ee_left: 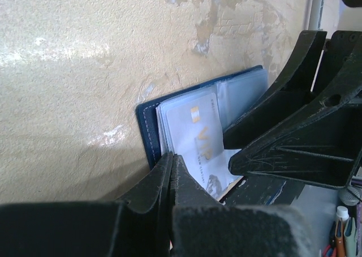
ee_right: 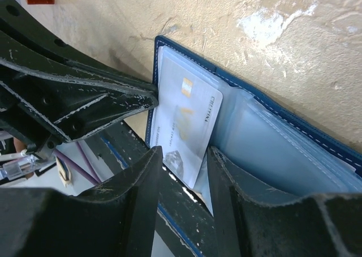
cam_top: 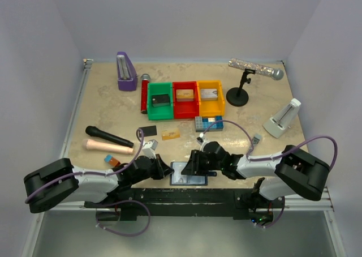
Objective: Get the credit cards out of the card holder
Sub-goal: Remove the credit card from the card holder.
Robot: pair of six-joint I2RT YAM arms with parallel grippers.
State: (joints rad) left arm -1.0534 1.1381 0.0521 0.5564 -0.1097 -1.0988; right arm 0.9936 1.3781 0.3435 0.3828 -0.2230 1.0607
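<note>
The navy card holder (cam_top: 198, 180) lies open at the table's near edge, pale pockets (ee_right: 277, 144) up. A silvery credit card (ee_right: 186, 118) sticks partway out of its left pocket, the same card (ee_left: 195, 129) showing in the left wrist view. My right gripper (ee_right: 184, 155) is open, with that card's lower corner between its fingers. My left gripper (ee_left: 171, 156) is shut, its tip resting on the holder's left edge (ee_left: 146, 133). A black card (cam_top: 148, 131) and a gold-tan card (cam_top: 170, 134) lie loose on the table behind the arms.
Green (cam_top: 159, 102), red (cam_top: 185, 100) and yellow (cam_top: 210, 98) bins stand mid-table, a blue studded plate (cam_top: 208, 123) in front. Left: black microphone (cam_top: 108, 136), peach cylinder (cam_top: 107, 147), purple metronome (cam_top: 126, 72). Right: mic stand (cam_top: 238, 93), white metronome (cam_top: 281, 119).
</note>
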